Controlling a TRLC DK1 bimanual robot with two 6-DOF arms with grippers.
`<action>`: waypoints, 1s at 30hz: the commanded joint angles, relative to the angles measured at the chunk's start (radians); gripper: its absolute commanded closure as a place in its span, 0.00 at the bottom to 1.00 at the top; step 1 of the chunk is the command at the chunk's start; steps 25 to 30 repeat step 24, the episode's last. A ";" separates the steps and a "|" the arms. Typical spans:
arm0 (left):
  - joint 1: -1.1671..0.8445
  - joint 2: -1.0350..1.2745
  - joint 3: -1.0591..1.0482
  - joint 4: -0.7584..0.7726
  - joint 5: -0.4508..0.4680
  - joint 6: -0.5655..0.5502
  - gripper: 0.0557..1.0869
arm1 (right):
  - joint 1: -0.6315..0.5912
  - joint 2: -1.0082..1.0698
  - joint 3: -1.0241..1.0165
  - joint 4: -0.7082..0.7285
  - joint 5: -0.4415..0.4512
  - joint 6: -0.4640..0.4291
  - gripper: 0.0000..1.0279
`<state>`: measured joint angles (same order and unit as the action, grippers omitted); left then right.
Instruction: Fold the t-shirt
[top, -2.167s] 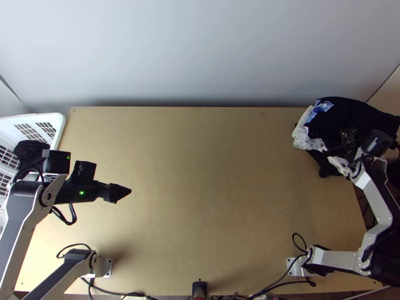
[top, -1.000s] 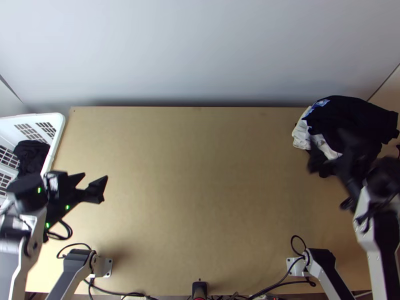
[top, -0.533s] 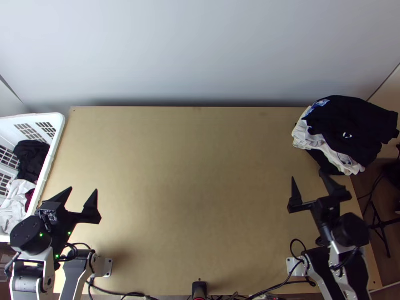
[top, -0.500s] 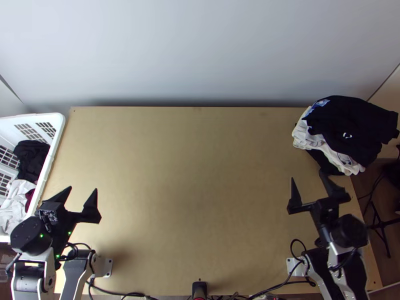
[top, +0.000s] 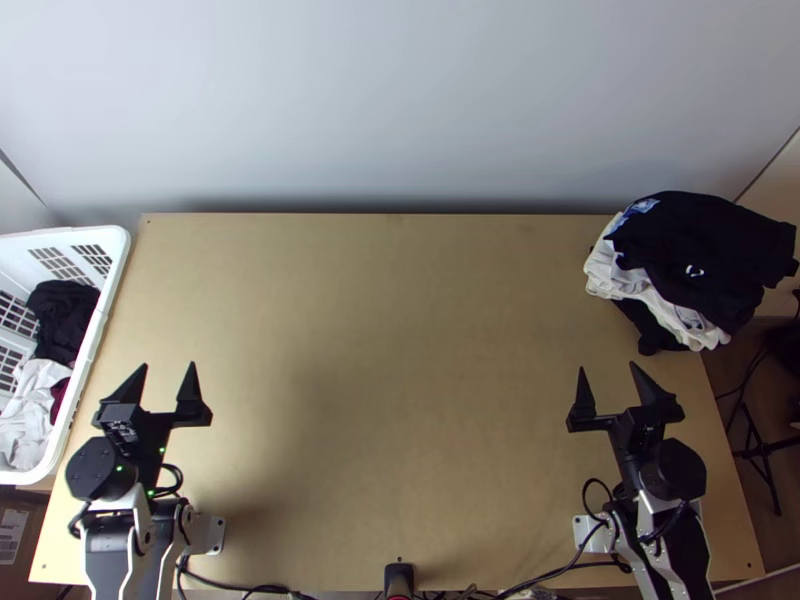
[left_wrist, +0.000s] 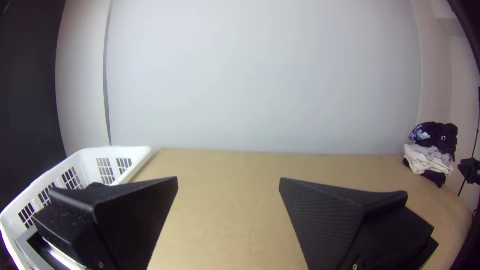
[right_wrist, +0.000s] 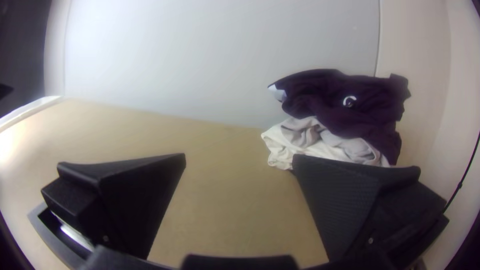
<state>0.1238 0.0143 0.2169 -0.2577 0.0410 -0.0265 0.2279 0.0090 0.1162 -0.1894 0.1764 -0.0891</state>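
Starting left, you have clothes (top: 62, 315) bunched in the basket (top: 97, 325), then your left hand (top: 168, 366), spread above the counter (top: 400, 350). Your right hand (top: 607, 367) is spread too, nearer the pile (top: 605, 272) at the far right corner, where a black shirt (top: 690, 235) lies rumpled on top.

Dark garment (top: 690, 235), perhaps navy, with white mark (top: 694, 271); off-white cloth (top: 604, 272); white basket (top: 104, 306); tan table (top: 400, 350).

A white plastic basket (top: 109, 300) with slotted sides is sitting along the left edge of the light wooden worktop (top: 400, 350). A pale wall (top: 400, 100) is rising behind. A black stand (top: 762, 449) is standing beyond the right edge.
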 joint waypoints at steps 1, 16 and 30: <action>0.013 -0.017 -0.134 0.060 -0.001 0.013 0.04 | 0.002 -0.010 -0.023 -0.019 0.003 0.103 0.03; 0.013 -0.016 -0.140 0.041 -0.001 0.016 0.04 | 0.001 -0.012 -0.023 -0.021 0.003 0.103 0.03; 0.011 -0.016 -0.140 0.041 -0.001 0.016 0.04 | 0.001 -0.012 -0.023 -0.021 0.003 0.103 0.03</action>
